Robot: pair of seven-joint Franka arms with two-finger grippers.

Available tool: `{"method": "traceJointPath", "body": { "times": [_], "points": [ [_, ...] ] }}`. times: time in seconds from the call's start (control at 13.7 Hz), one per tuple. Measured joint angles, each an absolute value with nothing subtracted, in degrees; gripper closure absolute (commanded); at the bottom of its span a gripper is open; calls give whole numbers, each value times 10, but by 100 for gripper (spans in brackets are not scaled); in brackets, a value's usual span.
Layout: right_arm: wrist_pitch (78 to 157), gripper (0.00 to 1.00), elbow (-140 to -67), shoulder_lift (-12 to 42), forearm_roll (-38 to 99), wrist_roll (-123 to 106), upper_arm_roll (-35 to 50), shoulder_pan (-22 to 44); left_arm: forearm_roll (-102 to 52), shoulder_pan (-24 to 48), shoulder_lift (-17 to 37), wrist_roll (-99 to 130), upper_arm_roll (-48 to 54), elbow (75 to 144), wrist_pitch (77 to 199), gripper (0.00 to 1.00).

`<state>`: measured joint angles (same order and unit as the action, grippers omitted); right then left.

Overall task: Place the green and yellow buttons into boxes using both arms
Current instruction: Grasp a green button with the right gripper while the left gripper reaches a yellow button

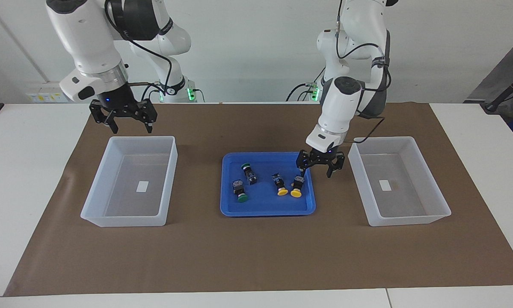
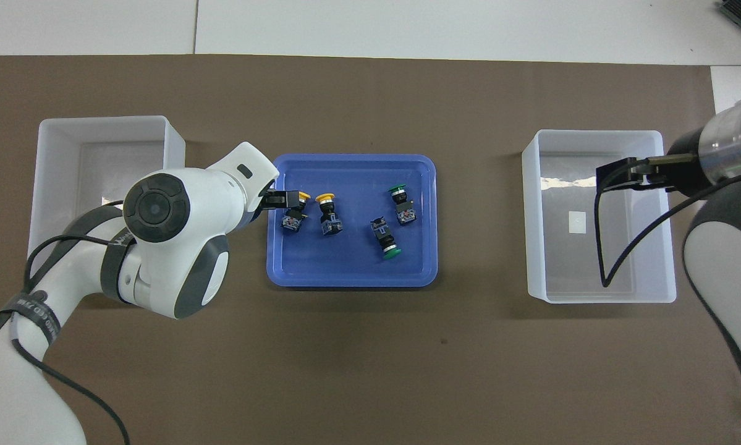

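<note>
Two yellow buttons (image 1: 298, 187) (image 1: 279, 185) and two green buttons (image 1: 247, 171) (image 1: 239, 191) lie on their sides in the blue tray (image 1: 265, 208). My left gripper (image 1: 315, 172) is open and low over the tray's edge toward the left arm's end, just above the outer yellow button (image 2: 295, 213). My right gripper (image 1: 131, 127) is open and high over the translucent box (image 1: 111, 149) at the right arm's end. The other box (image 1: 427, 171) stands empty at the left arm's end. In the overhead view the left gripper (image 2: 283, 199) is next to that yellow button.
A brown mat (image 1: 256, 256) covers the table's middle. The tray stands between the two boxes (image 2: 101, 123) (image 2: 592, 133). Each box holds only a small white label. White table shows at both ends.
</note>
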<state>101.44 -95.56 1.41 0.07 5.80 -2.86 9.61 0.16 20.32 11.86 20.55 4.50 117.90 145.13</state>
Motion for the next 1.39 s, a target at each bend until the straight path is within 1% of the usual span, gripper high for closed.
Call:
{"method": "traceJointPath", "body": {
  "times": [0.07, 0.22, 0.44, 0.51, 0.66, 0.73, 0.8, 0.95, 1.02, 1.17, 1.39],
  "points": [
    [1047, 0, -970, 21, 8, 58, -29, 110, 2, 207, 136, 206, 45, 1179, 1468, 0],
    [1110, 0, -992, 51, 12, 60, -28, 141, 2, 216, 162, 206, 45, 1180, 1490, 0],
    [1205, 0, -1009, 117, 17, 69, -27, 187, 2, 225, 175, 206, 45, 1179, 1493, 0],
    [1244, 0, -1017, 137, 21, 83, -27, 202, 2, 226, 174, 206, 44, 1179, 1493, 3],
    [1305, 0, -1034, 165, 36, 89, -26, 228, 2, 229, 174, 206, 42, 1179, 1493, 12],
    [1330, 0, -1044, 174, 39, 89, -26, 245, 3, 230, 174, 206, 41, 1179, 1492, 17],
    [1354, 0, -1053, 181, 42, 90, -26, 262, 5, 230, 172, 205, 38, 1179, 1491, 27],
    [1386, 0, -1072, 187, 42, 91, -25, 292, 9, 233, 170, 205, 33, 1180, 1487, 33],
    [1393, 0, -1080, 187, 42, 91, -25, 305, 11, 233, 168, 204, 31, 1180, 1485, 35],
    [1418, 0, -1101, 189, 42, 91, -25, 330, 16, 237, 165, 204, 26, 1180, 1482, 35],
    [1470, 0, -1136, 196, 42, 89, -25, 339, 21, 239, 165, 204, 26, 1180, 1482, 35]
  ]
}}
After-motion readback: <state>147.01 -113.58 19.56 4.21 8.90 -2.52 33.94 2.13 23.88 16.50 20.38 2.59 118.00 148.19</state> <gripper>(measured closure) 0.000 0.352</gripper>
